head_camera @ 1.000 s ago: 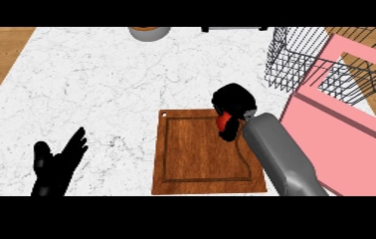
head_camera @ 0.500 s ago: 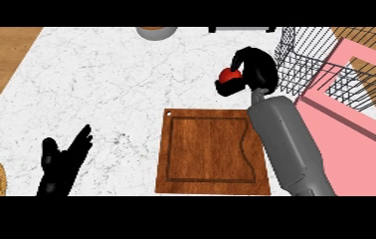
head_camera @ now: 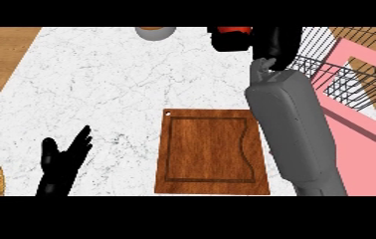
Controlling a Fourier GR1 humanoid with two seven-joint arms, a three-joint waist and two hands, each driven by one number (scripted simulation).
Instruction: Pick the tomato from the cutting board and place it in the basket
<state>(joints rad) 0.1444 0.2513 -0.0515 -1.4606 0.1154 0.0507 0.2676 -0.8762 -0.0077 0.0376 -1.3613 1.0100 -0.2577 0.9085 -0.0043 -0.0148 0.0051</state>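
Right hand: your right hand (head_camera: 275, 41) is way up at the top edge of the view, fingers curled around the tomato (head_camera: 234, 31), so it's gripping it. The grey forearm runs from the lower right straight up to it and hides at most the top right corner of the board.

Tomato: off the board, in the air in that right hand. You only see a red sliver of it between the black fingers, the rest is cut by the top edge. It sits just left of the basket, not in it.

Basket: black wire basket (head_camera: 323, 59) in the upper right corner, resting partly on the pink surface (head_camera: 356, 133) beside the worktop. Most of it is behind the arm or out of view.

Cutting board: wooden cutting board (head_camera: 209, 151) lies flat in the lower middle of the white marble worktop (head_camera: 110, 83), small hole in its top left corner, nothing on it.

Left hand: your left hand (head_camera: 62, 163) is at the lower left, open, fingers straight and pointing up, resting well clear of the board.

Other stuff: a grey bowl (head_camera: 155, 32) with something orange-brown inside pokes in at the top edge, left of the tomato.
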